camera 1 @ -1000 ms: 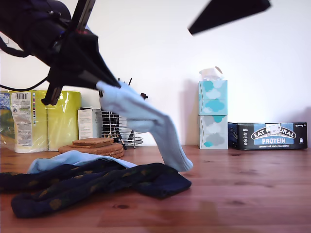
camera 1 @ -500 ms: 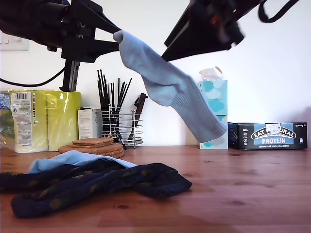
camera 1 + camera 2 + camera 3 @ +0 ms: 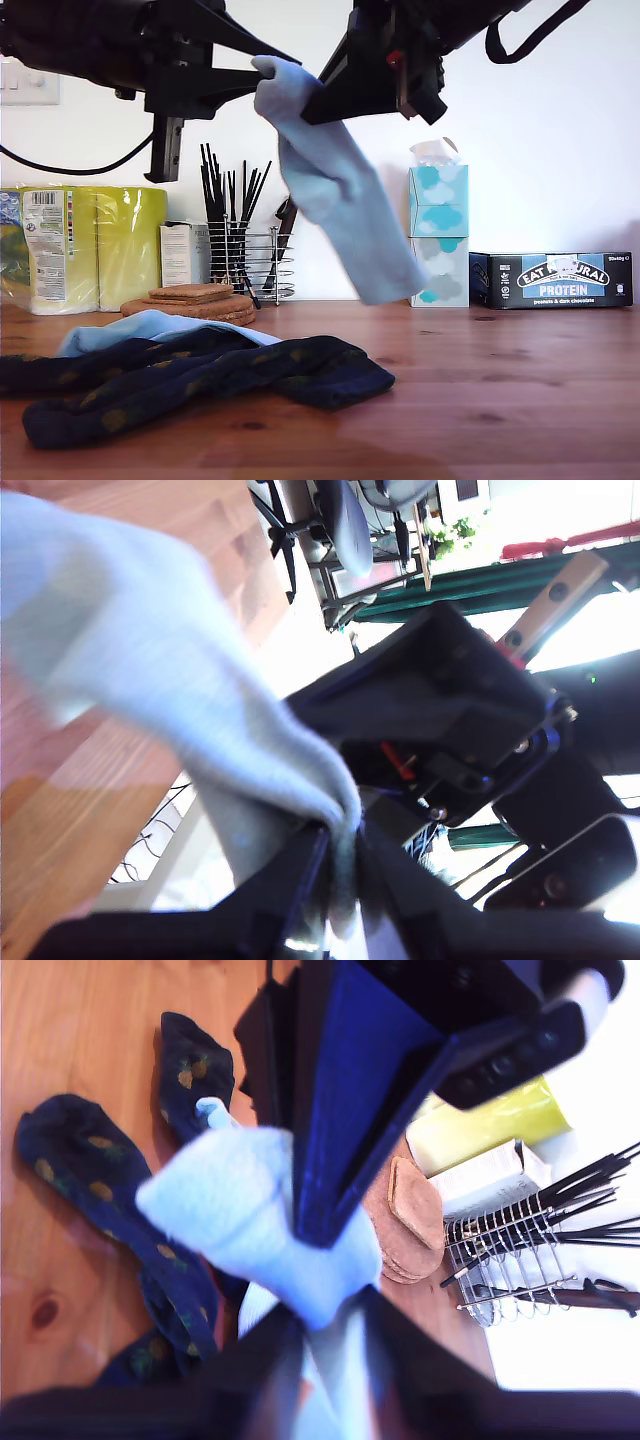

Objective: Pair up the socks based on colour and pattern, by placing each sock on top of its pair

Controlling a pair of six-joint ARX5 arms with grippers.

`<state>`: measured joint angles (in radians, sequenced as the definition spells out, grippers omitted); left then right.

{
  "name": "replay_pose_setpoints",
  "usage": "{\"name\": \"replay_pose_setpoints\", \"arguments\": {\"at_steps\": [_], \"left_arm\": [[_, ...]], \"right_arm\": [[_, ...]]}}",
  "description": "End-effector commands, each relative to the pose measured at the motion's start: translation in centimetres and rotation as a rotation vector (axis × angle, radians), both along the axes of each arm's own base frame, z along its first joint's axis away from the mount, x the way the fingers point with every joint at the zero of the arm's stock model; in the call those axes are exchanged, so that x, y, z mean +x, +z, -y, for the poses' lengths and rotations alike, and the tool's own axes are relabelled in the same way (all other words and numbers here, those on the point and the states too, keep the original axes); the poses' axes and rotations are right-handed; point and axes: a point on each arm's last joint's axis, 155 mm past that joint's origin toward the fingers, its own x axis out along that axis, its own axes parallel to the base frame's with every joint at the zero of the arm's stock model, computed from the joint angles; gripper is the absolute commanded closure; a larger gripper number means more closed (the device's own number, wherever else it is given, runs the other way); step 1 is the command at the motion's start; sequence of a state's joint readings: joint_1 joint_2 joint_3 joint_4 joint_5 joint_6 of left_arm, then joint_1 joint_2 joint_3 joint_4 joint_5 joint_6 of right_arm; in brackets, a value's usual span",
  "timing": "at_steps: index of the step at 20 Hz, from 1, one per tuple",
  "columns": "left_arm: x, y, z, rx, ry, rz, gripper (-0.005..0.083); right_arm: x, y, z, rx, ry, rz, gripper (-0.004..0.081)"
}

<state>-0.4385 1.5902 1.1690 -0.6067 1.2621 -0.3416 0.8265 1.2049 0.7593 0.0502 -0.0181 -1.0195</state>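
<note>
A plain light blue sock (image 3: 340, 200) hangs in the air above the table, its lower end free. My first gripper (image 3: 262, 75), reaching in from the exterior view's left, is shut on the sock's top end (image 3: 150, 680). My second gripper (image 3: 318, 105) comes from the exterior view's upper right and meets the same end; the fabric (image 3: 240, 1210) sits pinched between its fingers. On the table lie two dark navy dotted socks (image 3: 200, 375), (image 3: 90, 1180), draped over another light blue sock (image 3: 140, 328).
Along the wall stand yellow paper rolls (image 3: 90, 245), a wire utensil rack (image 3: 245, 255), stacked cork coasters (image 3: 195, 300), two stacked tissue boxes (image 3: 438, 235) and a dark snack-bar box (image 3: 560, 280).
The light blue sock was lifted clear of the table and now hangs straighter. My second gripper came down from the exterior view's upper right and closed in on the sock's top end.
</note>
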Motion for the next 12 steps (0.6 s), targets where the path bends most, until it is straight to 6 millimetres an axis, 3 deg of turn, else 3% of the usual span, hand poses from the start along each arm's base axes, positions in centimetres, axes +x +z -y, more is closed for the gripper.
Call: {"name": "replay_pose_setpoints", "arguments": {"at_steps": [1, 3, 4, 7, 10, 12], "left_arm": [[-0.2, 0.1, 0.3, -0.015, -0.014, 0.018, 0.0736], [0.1, 0.3, 0.2, -0.029, -0.016, 0.066, 0.0609], [0.5, 0.4, -0.1, -0.033, -0.010, 0.087, 0.0592], [2.1, -0.1, -1.6, -0.021, 0.037, 0.147, 0.0596], [4.3, -2.5, -3.8, 0.101, 0.112, 0.229, 0.0694], [4.9, -3.9, -5.0, 0.178, 0.134, 0.264, 0.0702]], "right_arm": [[0.2, -0.2, 0.1, -0.015, -0.016, -0.002, 0.0783], [0.2, -1.8, 1.1, -0.072, -0.037, -0.042, 0.0783], [0.1, -2.7, 1.7, -0.108, -0.052, -0.067, 0.0783], [-0.7, -5.1, 3.1, -0.218, -0.047, -0.114, 0.0783], [-1.3, -6.2, 3.8, -0.320, 0.007, -0.091, 0.0783], [-1.1, -6.7, 4.4, -0.408, 0.060, -0.028, 0.0783]]}}
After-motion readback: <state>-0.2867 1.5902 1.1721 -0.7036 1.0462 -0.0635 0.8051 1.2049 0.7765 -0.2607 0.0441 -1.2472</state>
